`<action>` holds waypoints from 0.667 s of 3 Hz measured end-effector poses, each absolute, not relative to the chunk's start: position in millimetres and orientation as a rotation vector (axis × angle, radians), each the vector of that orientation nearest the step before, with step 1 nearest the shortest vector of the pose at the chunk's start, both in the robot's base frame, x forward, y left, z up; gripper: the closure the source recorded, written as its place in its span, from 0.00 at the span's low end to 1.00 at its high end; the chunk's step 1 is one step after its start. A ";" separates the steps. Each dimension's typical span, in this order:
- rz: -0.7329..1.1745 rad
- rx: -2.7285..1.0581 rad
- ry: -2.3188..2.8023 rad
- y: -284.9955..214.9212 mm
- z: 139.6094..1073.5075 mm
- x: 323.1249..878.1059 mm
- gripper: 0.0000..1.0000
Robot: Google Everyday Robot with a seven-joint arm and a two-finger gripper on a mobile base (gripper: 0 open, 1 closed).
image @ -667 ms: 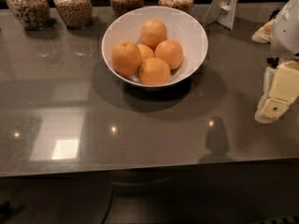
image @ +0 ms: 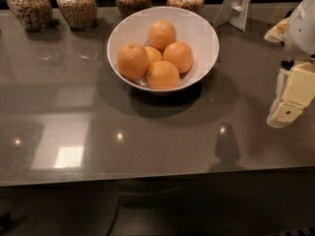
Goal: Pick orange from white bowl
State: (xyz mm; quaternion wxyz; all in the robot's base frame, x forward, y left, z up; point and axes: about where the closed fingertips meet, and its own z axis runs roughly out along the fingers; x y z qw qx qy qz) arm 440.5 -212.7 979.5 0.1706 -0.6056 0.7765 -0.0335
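Item one: the white bowl [image: 199, 31] stands on a glossy grey countertop [image: 147, 146], toward its far edge, upright and intact. It holds five oranges [image: 178, 56] heaped together and touching one another. The rearmost orange [image: 162, 35] sits highest against the far wall of the bowl, and the front orange [image: 162, 74] lies at the near wall. One lies to each side between them, and a fifth is wedged in the middle, largely covered by its neighbours. All fruit is inside the rim; none lies on the countertop. Item two: the gripper [image: 288, 107], cream-coloured, hangs well to the right of the bowl and somewhat nearer the viewer, pointing downward above the countertop. It touches neither bowl nor fruit. It is spread wide open. The white arm [image: 304, 28] rises above it, level with the bowl at the right edge of view. Item three: four glass jars [image: 76, 6] of grains or nuts stand in a row behind the bowl — two to its rear left, two directly behind. A white stand [image: 236, 6] is at the bowl's rear right. Light reflections [image: 69, 156] show on the countertop in front of the bowl and to its left.
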 end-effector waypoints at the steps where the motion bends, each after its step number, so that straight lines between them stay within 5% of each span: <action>1: -0.012 -1.740 2.042 -182.5 989.9 465.8 0.00; 2: 0.137 -1.760 1.832 -130.8 1004.1 499.6 0.00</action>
